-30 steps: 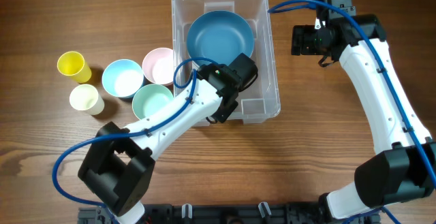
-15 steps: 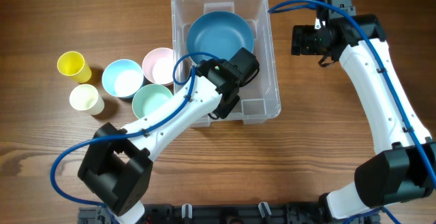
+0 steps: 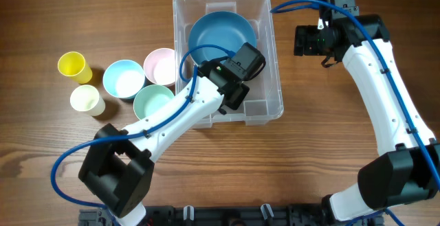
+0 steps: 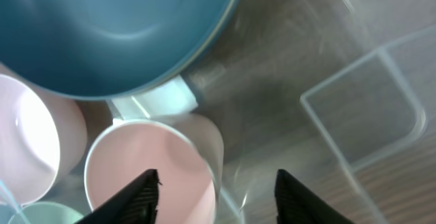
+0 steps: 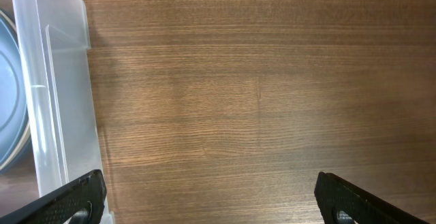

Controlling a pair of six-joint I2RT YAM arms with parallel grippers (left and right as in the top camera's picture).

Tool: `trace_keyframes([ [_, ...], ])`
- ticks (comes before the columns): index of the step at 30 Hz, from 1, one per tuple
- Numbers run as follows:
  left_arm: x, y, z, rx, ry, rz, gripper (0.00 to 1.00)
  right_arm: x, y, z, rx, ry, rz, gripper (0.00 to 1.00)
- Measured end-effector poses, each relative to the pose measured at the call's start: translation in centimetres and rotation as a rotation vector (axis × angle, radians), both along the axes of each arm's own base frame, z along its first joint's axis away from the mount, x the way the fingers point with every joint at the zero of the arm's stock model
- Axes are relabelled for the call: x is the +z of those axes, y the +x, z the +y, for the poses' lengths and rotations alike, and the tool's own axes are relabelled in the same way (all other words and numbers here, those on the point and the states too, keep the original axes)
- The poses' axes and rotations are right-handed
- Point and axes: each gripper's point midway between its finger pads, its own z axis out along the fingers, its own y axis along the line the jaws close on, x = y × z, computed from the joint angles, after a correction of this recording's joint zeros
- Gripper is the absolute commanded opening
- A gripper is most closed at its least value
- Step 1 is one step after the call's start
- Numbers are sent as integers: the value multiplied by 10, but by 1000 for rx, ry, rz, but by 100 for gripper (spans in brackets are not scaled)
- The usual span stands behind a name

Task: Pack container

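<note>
- The container [image 3: 273,54] stands on the wooden table [image 3: 309,150], at the far middle, with its long side running away from the robot.
- In the far half of it lies a blue bowl [image 3: 221,35], open side up, and it fills nearly the whole width.
- The left gripper [image 4: 218,186] hangs over the near half of the container, just beside the blue bowl. Its two dark fingers [image 4: 145,191] stand apart, and nothing is pinched between them.
- Under these fingers the wrist camera shows a pink cup [image 4: 146,166]. It is upright, next to the white label [image 4: 155,101] on the base of the container and close to the rim of the blue bowl. It seems to stand inside the container, but through the clear walls I cannot be fully sure. From above, the gripper hides it.
- The right gripper [image 3: 302,40] is to the right of the container, apart from it, above bare wood. Its jaws are spread wide and they hold nothing.
- Left of the container, on the table, three bowls sit close together: a pink bowl [image 3: 160,66] just beside the container wall, a light blue bowl [image 3: 124,79] and a green bowl [image 3: 152,102].
- Further left stand a yellow cup [image 3: 72,66] and a cream cup [image 3: 86,99], both upright.
</note>
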Motion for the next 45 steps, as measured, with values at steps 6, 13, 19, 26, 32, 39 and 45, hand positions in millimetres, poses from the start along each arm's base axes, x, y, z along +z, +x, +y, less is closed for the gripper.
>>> trace_keyframes([
  [6,-4,5,3,45,-16,2,42,0,0,0,0,0,0,100],
  [13,-9,20,24,149,-79,54,41,0,0,0,0,0,0,100],
  [19,-14,22,28,178,-123,99,41,0,0,0,0,0,0,100],
  [26,-14,19,24,175,-145,117,39,0,0,0,0,0,0,100],
  [32,-14,19,23,174,-149,120,44,0,0,0,0,0,0,100],
  [39,-14,21,22,173,-157,112,45,0,0,0,0,0,-2,100],
  [45,-14,20,21,178,-164,116,48,12,23,5,4,25,-106,100],
])
